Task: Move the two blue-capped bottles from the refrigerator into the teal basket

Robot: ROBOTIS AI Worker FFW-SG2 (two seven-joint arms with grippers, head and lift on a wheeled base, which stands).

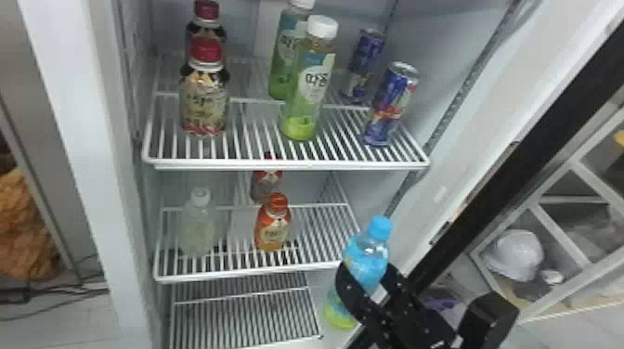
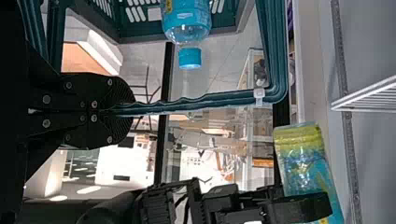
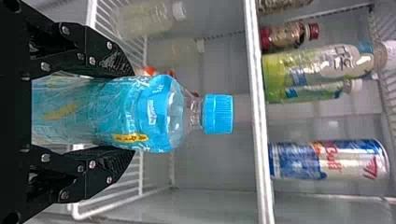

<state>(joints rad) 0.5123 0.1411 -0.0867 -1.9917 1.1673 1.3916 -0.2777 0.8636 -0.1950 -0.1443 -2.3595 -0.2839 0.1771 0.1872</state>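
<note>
R gripper (image 3: 130,113) is clamped on blue-capped btl (image 3: 161,116), near right of the fridge shelves (image 1: 250,274); other btl (image 2: 187,18) looks to be in the teal basket (image 2: 149,29), cap past the rim. Main risk: slick-looking wrap, so held btl could twist or slip if its base clips the handle (image 2: 210,101). L gripper (image 2: 126,112), fingers together on that thin handle, may let basket swing if bumped, poss. tipping other btl out.

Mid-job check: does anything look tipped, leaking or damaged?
Nothing stands out. The blue-capped bottle held in the right gripper shows no leak; the second bottle, at the teal basket, is capped too. Cans on the upper shelf stand upright.
</note>
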